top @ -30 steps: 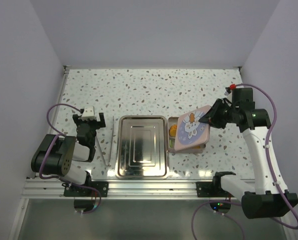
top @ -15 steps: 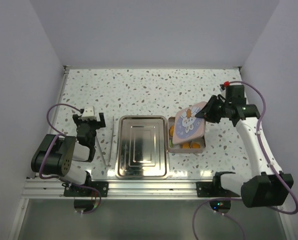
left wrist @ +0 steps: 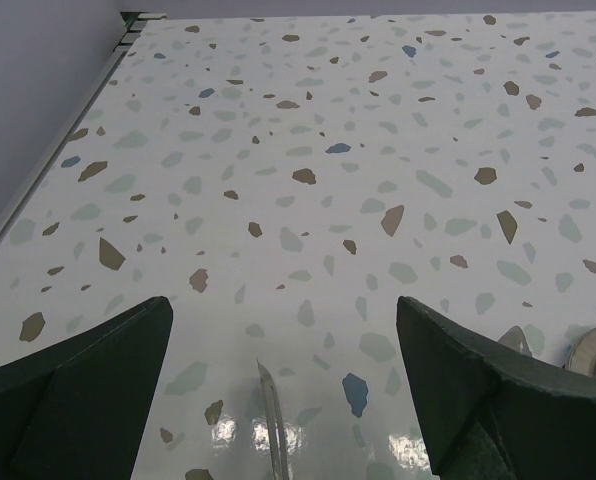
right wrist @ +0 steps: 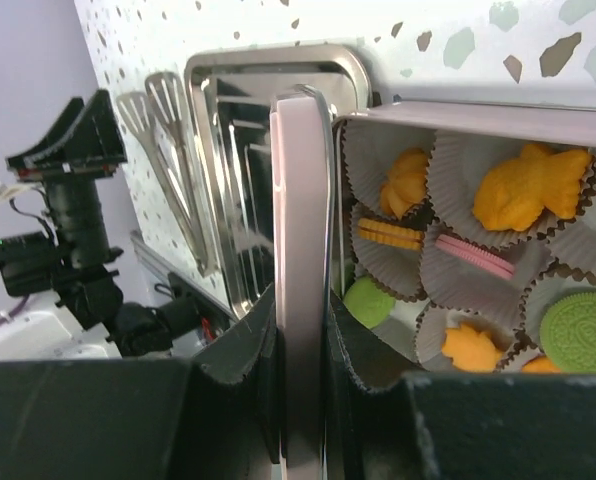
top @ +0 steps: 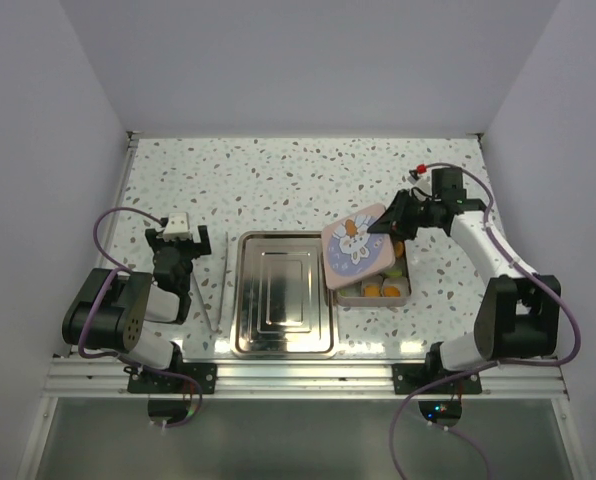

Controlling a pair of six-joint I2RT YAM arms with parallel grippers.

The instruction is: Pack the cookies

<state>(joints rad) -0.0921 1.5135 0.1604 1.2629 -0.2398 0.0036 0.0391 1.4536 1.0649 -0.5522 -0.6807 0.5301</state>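
The cookies (right wrist: 523, 190) lie in white paper liners inside the open square tin (right wrist: 498, 101): orange ones, a pink one (right wrist: 475, 257) and green ones (right wrist: 370, 300). In the top view a few orange cookies (top: 380, 290) show in the tin (top: 406, 291). My right gripper (top: 386, 226) is shut on the edge of the pink tin lid (top: 354, 248) and holds it tilted over the tin's left part. In the right wrist view the lid (right wrist: 300, 200) stands edge-on between the fingers (right wrist: 300, 345). My left gripper (top: 178, 243) is open and empty at the far left.
A steel tray (top: 283, 292) lies left of the tin, also in the right wrist view (right wrist: 268, 80). Metal tongs (top: 208, 300) lie between the tray and my left gripper; their tip (left wrist: 270, 420) shows between the open fingers (left wrist: 283, 400).
My right gripper has carried the lid leftward off the tin, uncovering more cookies at the right side. The left arm has not moved.
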